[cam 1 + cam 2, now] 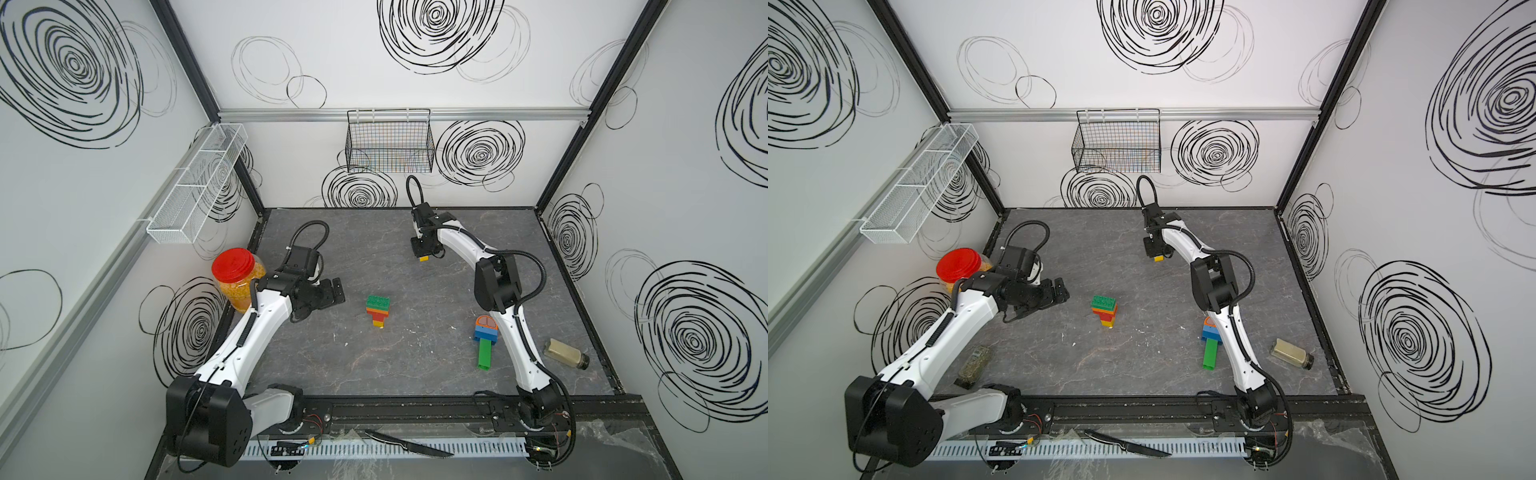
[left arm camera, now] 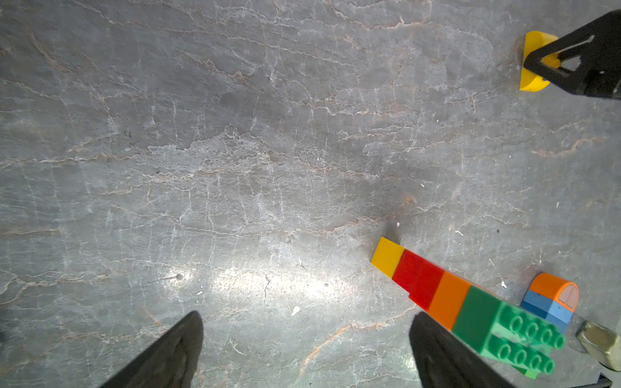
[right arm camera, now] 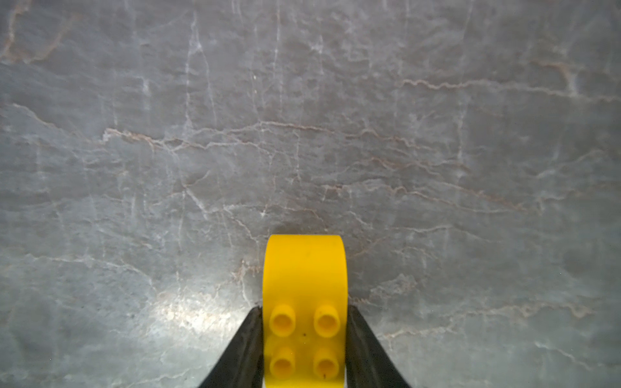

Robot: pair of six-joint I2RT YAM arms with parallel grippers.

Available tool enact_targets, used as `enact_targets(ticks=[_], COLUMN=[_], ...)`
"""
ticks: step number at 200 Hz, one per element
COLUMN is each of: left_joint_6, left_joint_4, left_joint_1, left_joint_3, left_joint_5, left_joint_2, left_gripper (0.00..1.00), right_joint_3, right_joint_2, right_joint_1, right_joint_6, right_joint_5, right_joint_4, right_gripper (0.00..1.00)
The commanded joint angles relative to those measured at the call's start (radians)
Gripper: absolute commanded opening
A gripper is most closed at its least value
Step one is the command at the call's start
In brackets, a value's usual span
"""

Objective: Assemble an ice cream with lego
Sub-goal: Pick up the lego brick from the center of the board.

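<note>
Yellow lego in right gripper; left gripper wide.

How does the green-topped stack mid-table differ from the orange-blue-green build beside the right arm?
The green-topped stack stands upright; the orange-blue-green build lies flat. The stack widens from a narrow yellow base to a wide green top; the build ends in one long green brick. Both are multicoloured lego assemblies.
</note>
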Motion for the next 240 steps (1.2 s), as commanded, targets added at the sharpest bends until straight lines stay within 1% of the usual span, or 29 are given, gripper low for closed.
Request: enact_targets(ticks=[1, 10, 26, 45, 74, 93, 120, 160, 181, 217, 238, 240], left_joint_6=[0.011, 0.011, 0.012, 0.011, 0.006, 0.003, -0.001, 0.008, 0.020, 0.049, 0.059, 0.078], left_joint_4=[-0.006, -0.006, -0.006, -0.003, 0.016, 0.038, 0.086, 0.155, 0.185, 0.224, 0.234, 0.235], left_joint_1=[0.009, 0.010, 0.009, 0.010, 0.010, 0.010, 0.012, 0.047, 0.067, 0.100, 0.108, 0.109], left_joint_3=[-0.009, -0.007, -0.006, -0.009, -0.016, -0.019, -0.031, -0.055, -0.074, -0.093, -0.096, -0.096], left_joint_5=[-0.007, -0.006, -0.005, -0.004, 0.010, 0.015, 0.026, 0.046, 0.066, 0.118, 0.146, 0.148], left_joint_2=[-0.013, -0.011, -0.012, -0.011, -0.010, -0.004, 0.007, 0.025, 0.034, 0.052, 0.061, 0.063], left_gripper=[0.99, 0.99, 0.99, 0.99, 0.99, 0.99, 0.99, 0.99, 0.99, 0.99, 0.99, 0.99], right_joint_3=[0.027, 0.027, 0.027, 0.028, 0.047, 0.025, -0.090, -0.240, -0.284, -0.333, -0.330, -0.329], right_joint_2=[0.010, 0.011, 0.011, 0.007, -0.027, -0.076, -0.183, -0.354, -0.441, -0.572, -0.628, -0.633], right_joint_1=[0.009, 0.009, 0.011, 0.013, 0.018, 0.035, 0.066, 0.112, 0.149, 0.223, 0.270, 0.275], right_joint_6=[-0.004, -0.006, -0.009, -0.009, 0.005, 0.001, -0.003, 0.012, 0.005, -0.052, -0.115, -0.122], right_joint_5=[0.022, 0.022, 0.022, 0.030, 0.008, 0.007, 0.012, -0.021, -0.034, -0.085, -0.128, -0.132], right_joint_4=[-0.001, -0.001, -0.004, -0.016, -0.075, -0.103, -0.077, -0.068, -0.078, -0.090, -0.114, -0.116], right_gripper=[0.32, 0.31, 0.25, 0.16, 0.00, 0.00, 0.00, 0.00, 0.00, 0.00, 0.00, 0.00])
